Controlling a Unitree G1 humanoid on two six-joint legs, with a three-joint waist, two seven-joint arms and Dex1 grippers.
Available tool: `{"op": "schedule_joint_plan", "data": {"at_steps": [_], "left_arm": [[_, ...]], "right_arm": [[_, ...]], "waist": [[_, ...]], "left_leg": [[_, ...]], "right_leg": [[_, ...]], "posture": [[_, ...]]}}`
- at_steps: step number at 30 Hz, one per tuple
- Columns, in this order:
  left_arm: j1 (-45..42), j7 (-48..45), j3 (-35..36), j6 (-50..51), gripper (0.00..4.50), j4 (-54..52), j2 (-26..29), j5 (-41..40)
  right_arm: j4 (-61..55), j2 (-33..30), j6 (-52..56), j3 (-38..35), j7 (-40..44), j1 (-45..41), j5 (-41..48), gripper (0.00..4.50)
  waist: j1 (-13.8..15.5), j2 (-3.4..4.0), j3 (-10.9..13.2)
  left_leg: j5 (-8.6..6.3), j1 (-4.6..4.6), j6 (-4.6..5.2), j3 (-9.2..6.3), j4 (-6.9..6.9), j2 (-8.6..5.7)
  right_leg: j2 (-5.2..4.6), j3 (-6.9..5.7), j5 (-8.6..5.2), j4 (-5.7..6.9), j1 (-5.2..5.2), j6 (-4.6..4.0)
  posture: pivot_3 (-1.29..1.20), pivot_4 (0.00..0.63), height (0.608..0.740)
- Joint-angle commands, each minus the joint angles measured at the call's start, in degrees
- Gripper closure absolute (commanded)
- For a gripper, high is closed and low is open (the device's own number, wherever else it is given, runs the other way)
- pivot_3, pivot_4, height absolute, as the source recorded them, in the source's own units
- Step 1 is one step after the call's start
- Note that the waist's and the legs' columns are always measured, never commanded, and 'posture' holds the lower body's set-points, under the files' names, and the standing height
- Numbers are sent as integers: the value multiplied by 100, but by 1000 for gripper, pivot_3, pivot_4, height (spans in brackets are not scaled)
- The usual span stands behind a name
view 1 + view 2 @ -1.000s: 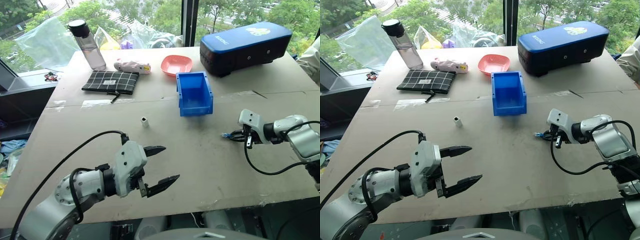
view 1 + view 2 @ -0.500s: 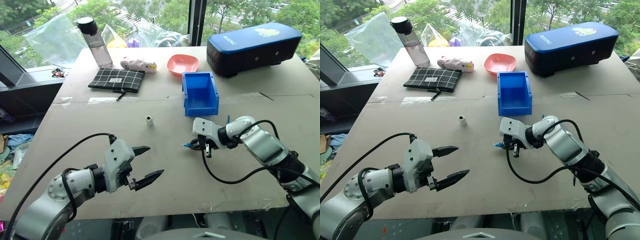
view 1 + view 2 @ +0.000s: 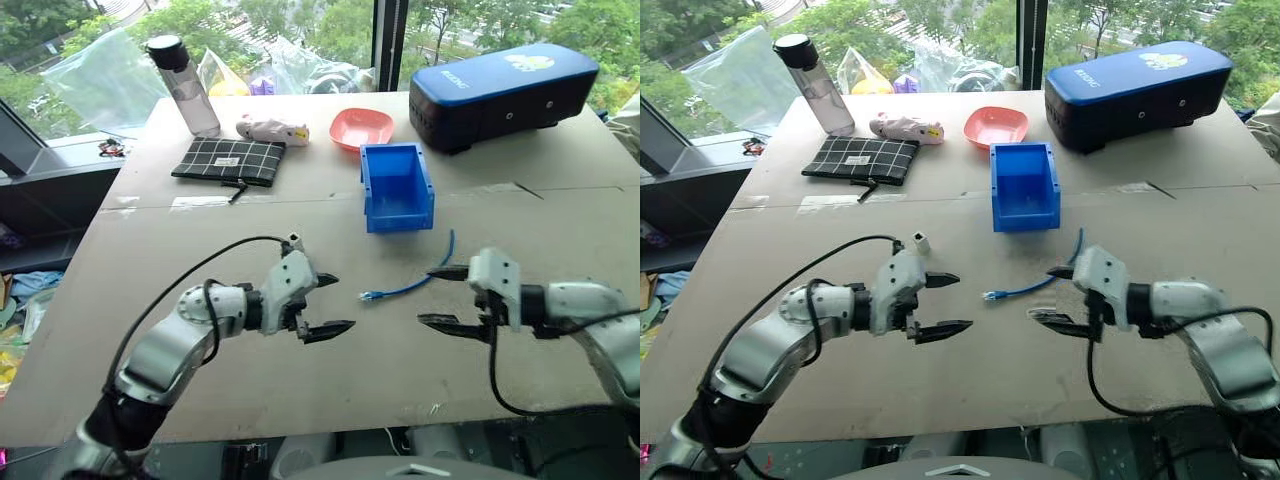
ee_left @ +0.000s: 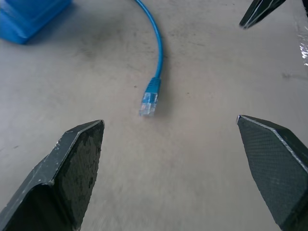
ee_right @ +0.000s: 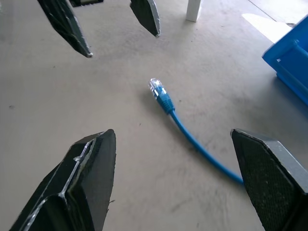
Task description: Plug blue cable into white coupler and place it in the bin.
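Two end effectors spread, left [image 3: 325,303], right [image 3: 444,297], blue cable [image 3: 412,283] lying loose between, case lettering unreadable

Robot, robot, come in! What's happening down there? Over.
Left tool open, empty. Right tool open, empty. Thin bright-blue cable loose on table between them, unplugged from small white plastic coupler. Nothing blocking.

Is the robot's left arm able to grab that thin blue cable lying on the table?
Probably yes. The left tool is open and pointed at the thin blue cable, whose clear plug end lies on bare table just ahead; nothing sits between them.
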Motion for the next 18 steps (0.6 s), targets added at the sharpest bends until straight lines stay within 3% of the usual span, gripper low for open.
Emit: {"op": "schedule_joint_plan", "data": {"at_steps": [1, 3, 6, 14, 18], "left_arm": [[-328, -185, -343, -404, 0, 508, -235, 382], [-517, -211, -518, -630, 0, 982, -428, 636], [-867, -381, -812, -814, 626, 1698, -745, 893], [-1078, -819, -826, -1313, 4467, 2458, -1022, 1140], [-985, -1119, -531, -1204, 4467, 2245, -1094, 732]], "right_arm": [[-626, 23, -109, -822, -157, 636, 390, 696], [-870, 58, -97, -1080, -288, 1044, 468, 696], [-1248, 233, 70, -1286, -669, 1501, 563, 658], [-1508, 522, 403, -893, -1510, 1789, 631, 658], [-1487, 798, 836, -601, -1878, 1637, 1037, 658]], "waist": [[-9, 2, -1], [-3, 3, -2], [37, 5, -6], [139, 0, -24], [128, 1, -25]], "left_leg": [[0, 2, 0, 4, 0, 0], [0, 4, 1, 7, 4, 0], [0, 6, 1, 7, 7, 1], [1, 5, 1, 0, 22, -7], [1, 5, 1, -1, 20, -4]], "right_leg": [[0, 2, 0, 4, 0, 0], [0, 6, 0, 7, 1, 1], [1, 6, -1, 11, 2, 3], [-4, -3, -2, 10, 12, 5], [-4, -2, -2, 10, 11, 6]], "posture": [[0, 150, 740], [0, 150, 740], [0, 150, 740], [0, 150, 740], [0, 150, 740]]}}
